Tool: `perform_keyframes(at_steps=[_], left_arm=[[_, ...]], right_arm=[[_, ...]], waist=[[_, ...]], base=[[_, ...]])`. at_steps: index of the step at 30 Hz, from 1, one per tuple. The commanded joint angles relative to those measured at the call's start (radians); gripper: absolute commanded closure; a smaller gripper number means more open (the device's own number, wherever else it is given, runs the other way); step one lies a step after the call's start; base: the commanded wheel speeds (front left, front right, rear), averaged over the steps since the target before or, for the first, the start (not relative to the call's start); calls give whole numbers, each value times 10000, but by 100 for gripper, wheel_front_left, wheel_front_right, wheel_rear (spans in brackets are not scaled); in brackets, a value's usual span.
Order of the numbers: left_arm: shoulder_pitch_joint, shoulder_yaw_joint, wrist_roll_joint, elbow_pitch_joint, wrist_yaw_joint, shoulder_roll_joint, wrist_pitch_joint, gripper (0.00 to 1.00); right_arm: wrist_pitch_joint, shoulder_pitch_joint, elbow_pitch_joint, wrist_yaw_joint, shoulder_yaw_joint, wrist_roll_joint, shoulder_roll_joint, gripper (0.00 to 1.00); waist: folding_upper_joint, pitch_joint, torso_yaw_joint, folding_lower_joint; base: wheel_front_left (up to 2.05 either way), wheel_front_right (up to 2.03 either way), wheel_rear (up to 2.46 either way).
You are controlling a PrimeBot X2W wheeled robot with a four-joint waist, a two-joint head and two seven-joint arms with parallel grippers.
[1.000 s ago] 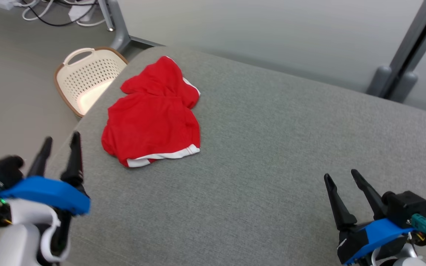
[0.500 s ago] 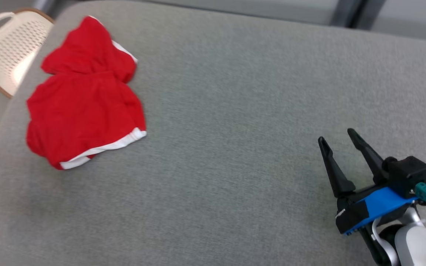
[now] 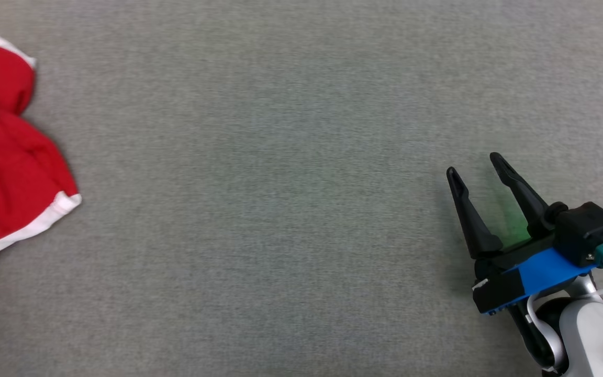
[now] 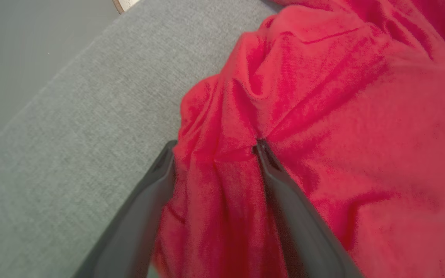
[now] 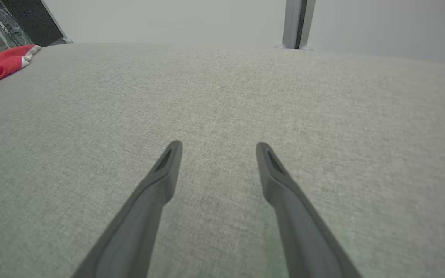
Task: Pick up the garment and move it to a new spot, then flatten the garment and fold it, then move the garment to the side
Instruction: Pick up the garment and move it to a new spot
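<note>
The garment [image 3: 8, 178] is red with white trim, lying crumpled at the left edge of the head view on the grey cushion. In the left wrist view my left gripper [image 4: 214, 144] is open, its two fingers pressed down astride a bunched fold of the garment [image 4: 323, 135], the right fingertip sunk into a crease. My right gripper [image 3: 471, 163] hovers open over bare grey fabric at the lower right, with nothing between its fingers. The right wrist view shows my right gripper [image 5: 218, 146] open and the garment [image 5: 2, 65] far off at the upper left.
The grey upholstered surface [image 3: 280, 183] stretches wide between the garment and my right gripper. Its rounded left edge [image 4: 52, 88] drops to a grey floor near my left gripper. A grey post [image 5: 298, 23] stands behind the far edge.
The head camera has swung right and down, so the garment slid to the view's left edge and the basket and left gripper left the picture. The right gripper stays open.
</note>
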Motion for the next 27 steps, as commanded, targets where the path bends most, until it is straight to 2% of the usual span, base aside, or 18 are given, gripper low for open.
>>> perform_keyframes(at_steps=[1,6,7,8,12,18,22,27], left_arm=[[119,-46,22,145,31,30,92,0],[601,-459,131,769,334,-217,734,0],[710,-521,127,804,318,-271,787,16],[788,-532,135,773,246,-278,760,100],[890,-404,-153,623,1,-265,912,100],[600,-342,89,-464,-335,445,579,100],[49,-885,543,-1325,-471,646,666,100],[-1086,-1747,1013,-2426,-576,519,944,100]], right_arm=[[-75,-97,-10,3,-26,31,13,0],[-195,111,122,3,-163,54,82,0],[-222,154,191,3,-172,58,101,0],[-242,187,237,3,-190,76,134,0],[-381,291,428,3,-149,159,256,0],[-553,457,829,2,-111,253,353,0],[-671,688,1096,3,-209,332,399,0],[-713,1047,1282,3,-271,406,576,0]], waist=[[0,208,-412,-3],[0,3,-623,-3],[0,-108,-629,-3],[0,-189,-625,-3],[0,-701,-544,-3],[0,-1811,-281,-3],[0,-2664,57,-3],[0,-3620,245,-3]], base=[[0,0,0],[0,0,0],[0,0,0],[0,0,0],[0,0,0],[0,0,0],[0,0,0],[0,0,0]])
